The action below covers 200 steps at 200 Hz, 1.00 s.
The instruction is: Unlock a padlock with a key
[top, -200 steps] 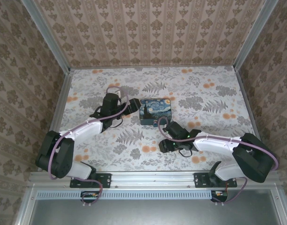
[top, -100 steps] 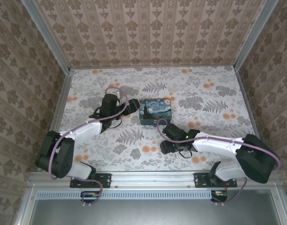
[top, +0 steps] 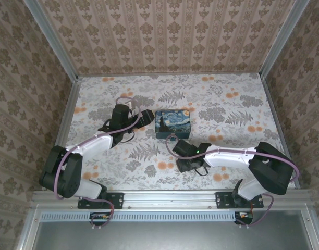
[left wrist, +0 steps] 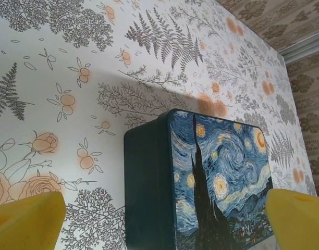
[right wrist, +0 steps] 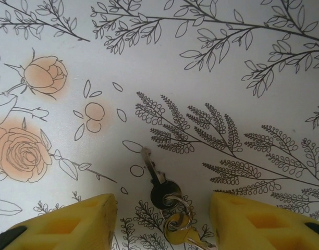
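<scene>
**Q:** How are the right jaws set, and where is the key?

**A:** The right jaws are held apart over the tabletop (right wrist: pixel 253 78). The key (right wrist: pixel 152 172) is laid flat between the yellow fingers (right wrist: pixel 71 224), touching neither. Its blade is pointed away and its ring (right wrist: pixel 178 205) lies nearest the wrist.

**Q:** And the left jaws?

**A:** The left jaws are spread wide, with the starry-night box (left wrist: pixel 217 177) framed between them.

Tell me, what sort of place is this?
Probably a staged robot test booth: wallpaper panels held in metal framing, a floral-print table, and two arms bolted to the near rail.
</scene>
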Tool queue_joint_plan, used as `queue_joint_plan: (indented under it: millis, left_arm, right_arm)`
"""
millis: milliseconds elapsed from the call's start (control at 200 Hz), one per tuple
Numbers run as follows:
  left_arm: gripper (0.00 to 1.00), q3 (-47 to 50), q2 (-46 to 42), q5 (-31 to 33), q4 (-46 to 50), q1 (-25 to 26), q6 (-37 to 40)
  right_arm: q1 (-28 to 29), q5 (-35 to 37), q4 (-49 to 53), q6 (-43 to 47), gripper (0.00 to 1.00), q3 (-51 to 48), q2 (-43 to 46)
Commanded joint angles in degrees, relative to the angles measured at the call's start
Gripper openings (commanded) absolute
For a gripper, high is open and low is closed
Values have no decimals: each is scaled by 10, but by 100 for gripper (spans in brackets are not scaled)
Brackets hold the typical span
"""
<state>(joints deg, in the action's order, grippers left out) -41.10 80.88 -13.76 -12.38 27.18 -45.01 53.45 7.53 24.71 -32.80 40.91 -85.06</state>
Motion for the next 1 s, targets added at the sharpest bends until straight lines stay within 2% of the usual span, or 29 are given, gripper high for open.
queue_joint_plan:
  millis: [0, 230, 365, 640, 760, 885, 995]
  left_arm:
    - [100, -4, -18, -8, 4, -3, 10]
    - [100, -9, -20, -9, 15, -3, 19]
    - [100, -20, -22, 1, 49, -3, 32]
    - [100, -26, -41, 40, 101, -2, 46]
    - [100, -22, -54, 63, 109, -2, 51]
    - [100, -26, -64, 79, 123, -2, 49]
    - [100, -38, -64, 66, 136, -2, 52]
  right_arm:
    - [4, 15, 17, 7, 50, 5, -19]
    - [9, 17, 5, 8, 43, 7, -40]
    - [10, 17, -9, 7, 34, 5, -56]
    - [9, 9, -31, 7, 7, -4, -51]
    - [0, -3, -37, 11, 0, -4, -31]
    - [-18, -23, -46, 14, 0, -5, 0]
    - [-40, -46, -55, 14, 0, -6, 32]
